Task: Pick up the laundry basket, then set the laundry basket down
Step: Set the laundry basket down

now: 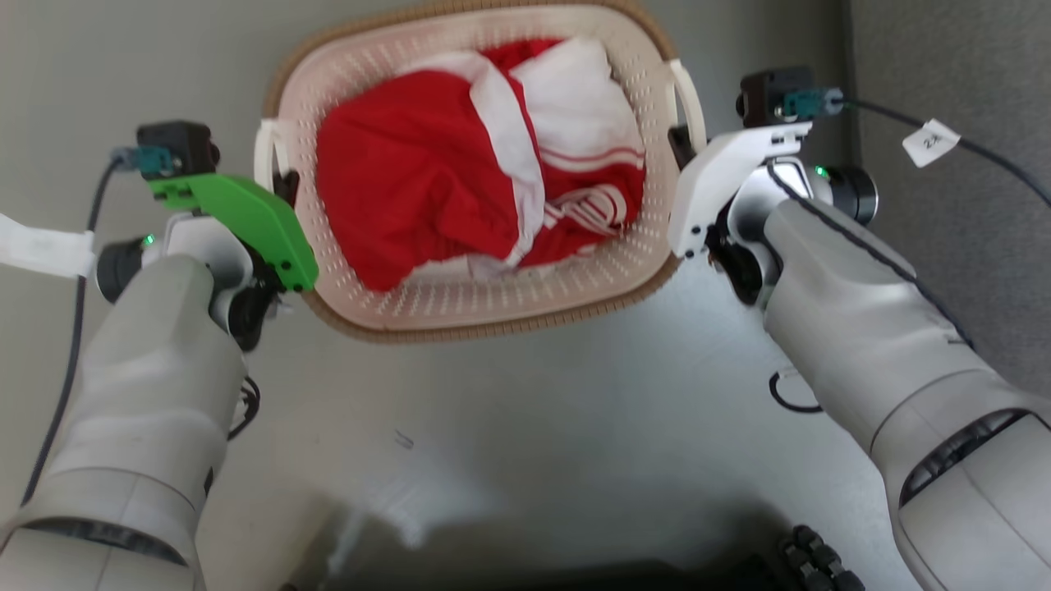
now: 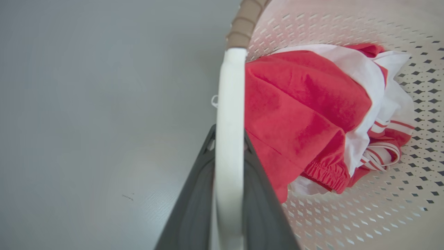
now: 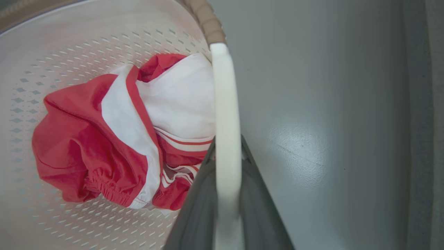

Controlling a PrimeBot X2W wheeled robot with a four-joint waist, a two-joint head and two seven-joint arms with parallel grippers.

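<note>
The laundry basket [image 1: 460, 308], cream perforated plastic with a brown woven rim, sits centre-top of the head view above the grey floor. Red and white clothes [image 1: 427, 189] fill it. My left gripper [image 1: 283, 182] is shut on the basket's left white loop handle [image 2: 229, 114], whose band runs between the dark fingers [image 2: 194, 201]. At the other side, my right gripper [image 1: 680, 141] is shut on the right loop handle [image 3: 225, 121] in the same way, dark fingers [image 3: 201, 208] pressed on both faces of the band. Both fingertip pairs are mostly hidden behind the wrist covers in the head view.
Grey floor [image 1: 534, 427] spreads below and around the basket. A darker grey carpet-like strip [image 1: 944, 66] runs along the right side, with a tagged black cable [image 1: 932, 141] over it. The robot's dark base [image 1: 698, 566] shows at the bottom edge.
</note>
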